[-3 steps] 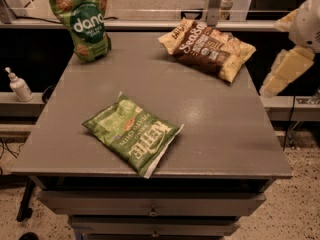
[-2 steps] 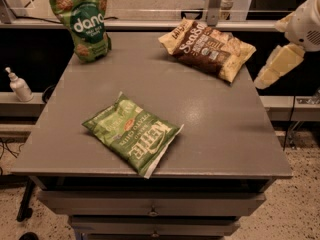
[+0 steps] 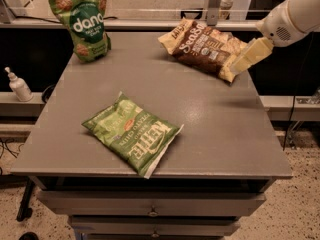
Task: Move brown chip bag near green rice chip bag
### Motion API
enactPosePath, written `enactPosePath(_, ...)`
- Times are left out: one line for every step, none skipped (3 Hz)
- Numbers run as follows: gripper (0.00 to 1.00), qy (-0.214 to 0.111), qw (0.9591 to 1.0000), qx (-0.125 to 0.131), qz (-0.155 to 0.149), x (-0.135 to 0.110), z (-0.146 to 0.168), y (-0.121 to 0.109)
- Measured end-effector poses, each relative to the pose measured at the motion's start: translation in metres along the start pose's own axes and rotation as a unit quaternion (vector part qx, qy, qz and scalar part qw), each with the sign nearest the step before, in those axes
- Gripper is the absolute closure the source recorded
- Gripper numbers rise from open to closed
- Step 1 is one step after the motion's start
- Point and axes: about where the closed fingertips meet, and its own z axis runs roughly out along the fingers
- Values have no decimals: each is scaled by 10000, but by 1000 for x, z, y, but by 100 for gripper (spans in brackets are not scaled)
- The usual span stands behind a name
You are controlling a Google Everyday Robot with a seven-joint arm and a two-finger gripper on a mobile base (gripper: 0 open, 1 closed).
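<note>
Hand: my hand (image 3: 241, 63) hangs at the far right of the table (image 3: 210, 119), its tip over the right, cream-coloured end of the brown chip bag (image 3: 202, 45). It is released, but I cannot tell whether it touches the bag.

Just changed: a second ago the hand stood out beyond the table's right edge, well clear of the bag. It has since swung in leftward and now overlaps the bag's near corner in my view. Nothing on the table has shifted.

Brown chip bag: lies flat at the back right of the table, tilted, not lifted.

Green rice chip bag (image 3: 82, 24): stands upright at the back left corner, well apart from the brown bag, with bare table between them.

Other bag: a flat light-green Kettle bag (image 3: 132, 134) lies near the front, out of the straight line between the two.

Side shelf: a small white bottle (image 3: 19, 84) stands left of the table, out of the way.

Meaning for the task: I judge this as the end of the approach, with the grasp not yet made. The carry across the back of the table is all still to do.

Risk: the crinkly bag may slide or fold if I take only its corner.
</note>
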Motion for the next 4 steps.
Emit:
enactPosePath(0, -183, 9997, -145, 95, -26, 29, 2)
enactPosePath(0, -235, 9994, -144, 204, -37, 54, -2)
enactPosePath(0, -160, 9995, -41, 281, -35, 74, -17)
enactPosePath(17, -86, 9994, -75, 313, -29, 92, -23)
